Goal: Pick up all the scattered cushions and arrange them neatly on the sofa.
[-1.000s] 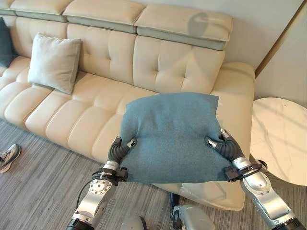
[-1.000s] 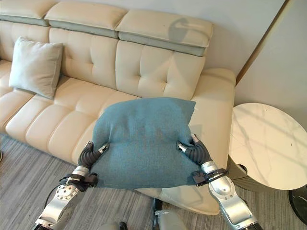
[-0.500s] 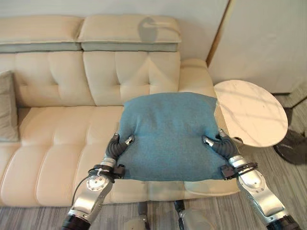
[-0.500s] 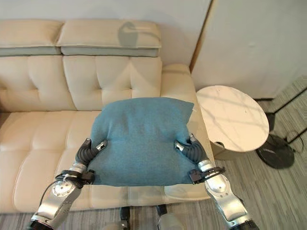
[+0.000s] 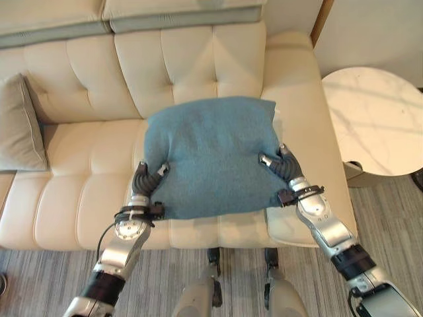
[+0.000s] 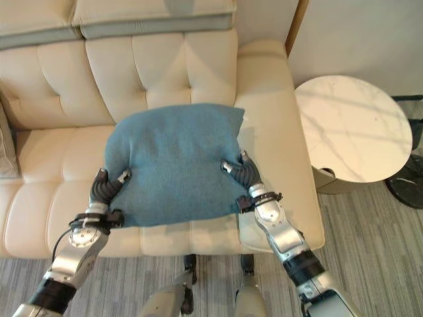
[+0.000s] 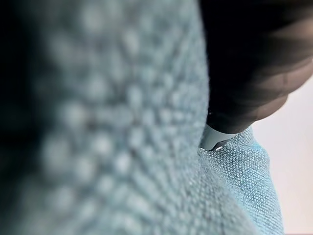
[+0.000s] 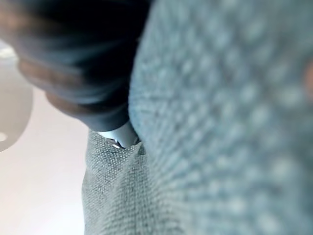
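Two hands held the blue cushion (image 5: 210,155) between them: my left hand (image 5: 145,181) pinched its edge at 9 o'clock, thumb on top, and my right hand (image 5: 281,166) pinched the edge at 3 o'clock likewise. Since the frames one second ago, the camera had swung; the cushion sat in the same two-handed grip, but now hung over the last seat of the cream sofa (image 5: 86,165), next to the armrest (image 5: 301,112), rather than over the sofa's front corner. The cushion lay nearly flat, long axis running 9 to 3 o'clock, top edge toward the backrest at 12. A grey cushion (image 5: 23,129) leaned against the backrest at 9 o'clock, well apart. The seat between them was bare. A round white table (image 5: 377,119) stood beyond the armrest at 3 o'clock.
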Controlling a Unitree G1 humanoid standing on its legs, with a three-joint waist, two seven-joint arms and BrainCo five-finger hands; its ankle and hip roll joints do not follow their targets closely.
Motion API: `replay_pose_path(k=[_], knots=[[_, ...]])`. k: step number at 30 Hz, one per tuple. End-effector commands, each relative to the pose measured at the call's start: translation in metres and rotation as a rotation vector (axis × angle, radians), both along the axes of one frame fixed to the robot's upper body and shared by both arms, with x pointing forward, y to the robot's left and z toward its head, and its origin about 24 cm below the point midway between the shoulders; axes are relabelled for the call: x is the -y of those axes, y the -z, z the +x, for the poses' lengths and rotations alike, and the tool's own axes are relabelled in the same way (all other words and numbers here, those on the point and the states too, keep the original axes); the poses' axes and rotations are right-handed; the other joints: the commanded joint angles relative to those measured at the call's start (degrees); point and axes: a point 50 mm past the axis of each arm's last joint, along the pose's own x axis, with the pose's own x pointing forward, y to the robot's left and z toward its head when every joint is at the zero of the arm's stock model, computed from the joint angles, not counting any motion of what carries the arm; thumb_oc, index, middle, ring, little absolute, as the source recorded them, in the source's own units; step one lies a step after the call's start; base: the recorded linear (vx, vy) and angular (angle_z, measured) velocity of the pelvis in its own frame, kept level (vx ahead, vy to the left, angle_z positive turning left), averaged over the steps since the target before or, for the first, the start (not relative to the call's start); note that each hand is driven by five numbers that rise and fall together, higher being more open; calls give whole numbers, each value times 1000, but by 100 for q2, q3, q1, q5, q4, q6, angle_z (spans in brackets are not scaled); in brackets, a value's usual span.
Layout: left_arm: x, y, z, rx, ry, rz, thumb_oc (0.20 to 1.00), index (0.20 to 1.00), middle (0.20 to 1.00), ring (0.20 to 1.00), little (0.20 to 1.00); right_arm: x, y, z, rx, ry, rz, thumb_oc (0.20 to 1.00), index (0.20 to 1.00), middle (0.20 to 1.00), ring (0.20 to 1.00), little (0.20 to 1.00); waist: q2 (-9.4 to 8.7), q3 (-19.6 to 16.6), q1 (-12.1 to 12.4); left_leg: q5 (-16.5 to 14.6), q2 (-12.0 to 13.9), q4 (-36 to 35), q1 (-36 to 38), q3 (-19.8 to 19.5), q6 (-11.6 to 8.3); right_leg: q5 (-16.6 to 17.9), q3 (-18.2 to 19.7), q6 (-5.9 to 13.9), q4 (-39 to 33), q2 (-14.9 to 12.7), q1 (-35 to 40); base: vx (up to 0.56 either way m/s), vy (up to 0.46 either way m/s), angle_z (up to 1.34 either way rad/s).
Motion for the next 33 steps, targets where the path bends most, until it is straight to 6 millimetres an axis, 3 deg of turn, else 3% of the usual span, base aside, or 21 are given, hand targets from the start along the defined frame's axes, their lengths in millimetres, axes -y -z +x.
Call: replay_pose_path(k=[1, 2, 3, 4, 6, 7, 12, 13, 14, 15, 16, 17, 18, 19, 22, 25, 27, 28, 29, 31, 33], knots=[[45, -130, 41, 517, 118, 3, 200, 200, 200, 200, 200, -89, -120, 2, 418, -224, 186, 200, 200, 200, 200, 200, -116, -6, 202, -1126, -301, 732, -135, -144, -171, -24, -11, 126, 406, -146, -712, -51, -51, 0], [47, -149, 48, 553, 108, 26, 200, 200, 200, 200, 200, -91, -136, 9, 458, -192, 167, 200, 200, 200, 200, 200, -93, 45, 232, -1082, -294, 719, -226, -165, -196, -14, -20, 142, 396, -136, -770, -53, -51, 2], [47, -150, 49, 557, 109, 27, 200, 200, 200, 200, 200, -91, -138, 9, 461, -191, 168, 200, 200, 200, 200, 200, -105, 50, 235, -1059, -301, 715, -250, -162, -195, 8, -15, 142, 388, -142, -792, -40, -31, 8], [48, -170, 55, 595, 86, 52, 200, 200, 200, 200, 200, -96, -157, 13, 506, -169, 170, 200, 200, 200, 200, 200, -72, 100, 281, -1007, -305, 695, -348, -192, -222, 27, -31, 159, 387, -123, -884, -27, -43, 14], [50, -229, 66, 703, 18, 118, 200, 200, 200, 200, 200, -99, -213, 20, 634, -59, 154, 200, 200, 200, 200, 200, 13, 212, 394, -840, -273, 536, -559, -325, -310, 19, -90, 199, 376, -62, -1108, -26, -59, 13], [51, -232, 66, 709, 19, 119, 200, 200, 200, 200, 200, -98, -216, 20, 640, -59, 156, 200, 200, 200, 200, 200, -1, 228, 397, -808, -280, 533, -590, -326, -310, 47, -90, 197, 371, -69, -1136, -24, -28, 7], [47, -312, 67, 785, -118, 164, 200, 200, 200, 200, 200, -92, -286, 14, 835, 117, 62, 200, 200, 200, 200, 200, 48, 346, 443, -560, -286, 212, -854, -568, -395, 25, -117, 254, 393, -31, -1466, 8, -48, 17], [47, -327, 65, 795, -143, 163, 344, 344, 344, 344, 344, -88, -296, 14, 850, 161, 30, 200, 200, 200, 200, 200, 52, 377, 433, -504, -290, 156, -926, -603, -407, 24, -120, 258, 408, -20, -1553, 16, -44, 22], [44, -333, 66, 776, -167, 181, 890, 890, 890, 890, 890, -84, -301, 16, 852, 185, 18, 200, 200, 200, 200, 200, 53, 382, 435, -465, -295, 99, -965, -642, -411, 22, -114, 247, 407, -9, -1601, 28, -62, 17], [35, -343, 67, 722, -226, 219, 1000, 1000, 1000, 1000, 1000, -71, -306, 25, 816, 258, -34, 780, 780, 780, 780, 780, 59, 450, 450, -428, -292, 62, -1058, -720, -426, -25, -135, 252, 456, 3, -1708, 27, -49, 15], [35, -344, 67, 724, -225, 219, 1000, 1000, 1000, 1000, 1000, -71, -307, 24, 818, 258, -33, 780, 780, 780, 780, 780, 60, 460, 450, -428, -292, 63, -1063, -725, -427, -31, -140, 251, 466, 2, -1716, 19, -59, 10], [30, -347, 67, 710, -247, 220, 1000, 1000, 1000, 1000, 1000, -64, -304, 31, 779, 275, -50, 1000, 1000, 1000, 1000, 1000, 56, 502, 461, -401, -294, 47, -1118, -754, -428, -30, -133, 245, 477, 11, -1776, -4, -59, 8], [21, -345, 69, 662, -273, 238, 1000, 1000, 1000, 1000, 1000, -51, -294, 42, 705, 304, -90, 1000, 1000, 1000, 1000, 1000, 36, 548, 486, -361, -291, 24, -1211, -809, -439, -30, -162, 237, 465, 26, -1843, -3, -59, 11], [21, -345, 69, 663, -272, 238, 1000, 1000, 1000, 1000, 1000, -51, -295, 42, 705, 304, -89, 1000, 1000, 1000, 1000, 1000, 39, 542, 486, -360, -291, 25, -1221, -813, -439, -31, -165, 236, 467, 25, -1853, 3, -52, 6], [8, -329, 77, 572, -288, 261, 1000, 1000, 1000, 1000, 1000, -40, -267, 59, 583, 302, -180, 1000, 1000, 1000, 1000, 1000, 5, 639, 459, -297, -266, 13, -1358, -827, -468, -28, -195, 231, 442, 40, -1931, -2, -45, 19], [-8, -299, 88, 460, -293, 258, 1000, 1000, 1000, 1000, 1000, -30, -237, 71, 480, 292, -234, 1000, 1000, 1000, 1000, 1000, -67, 720, 398, -220, -251, 8, -1454, -854, -490, -1, -206, 213, 442, 55, -2002, -10, -47, 30], [-16, -270, 96, 377, -290, 222, 1000, 1000, 1000, 1000, 1000, -27, -217, 76, 418, 279, -214, 1000, 1000, 1000, 1000, 1000, -116, 796, 355, -238, -227, 7, -1422, -862, -501, -45, -213, 188, 476, 77, -1987, -12, -34, 2], [-20, -243, 101, 319, -280, 172, 1000, 1000, 1000, 1000, 1000, -20, -203, 79, 379, 288, -188, 1000, 1000, 1000, 1000, 1000, -139, 871, 323, -223, -220, 1, -1403, -867, -510, -53, -225, 179, 487, 82, -1964, -31, -16, 7], [-20, -243, 101, 319, -280, 172, 1000, 1000, 1000, 1000, 1000, -20, -203, 79, 379, 288, -188, 1000, 1000, 1000, 1000, 1000, -139, 859, 319, -197, -224, -6, -1424, -867, -508, -26, -225, 180, 475, 79, -1981, -41, -4, -6], [-34, -206, 103, 251, -297, 49, 1000, 1000, 1000, 1000, 1000, -10, -190, 81, 340, 304, -133, 1000, 1000, 1000, 1000, 1000, -187, 962, 289, -196, -214, -25, -1360, -856, -531, -52, -219, 165, 469, 103, -1913, -57, 0, -3], [-44, -196, 100, 252, -312, -7, 1000, 1000, 1000, 1000, 1000, -6, -190, 78, 357, 297, -88, 1000, 1000, 1000, 1000, 1000, -232, 1007, 271, -206, -203, -35, -1303, -824, -551, -49, -212, 159, 447, 118, -1855, -79, -3, 8]])
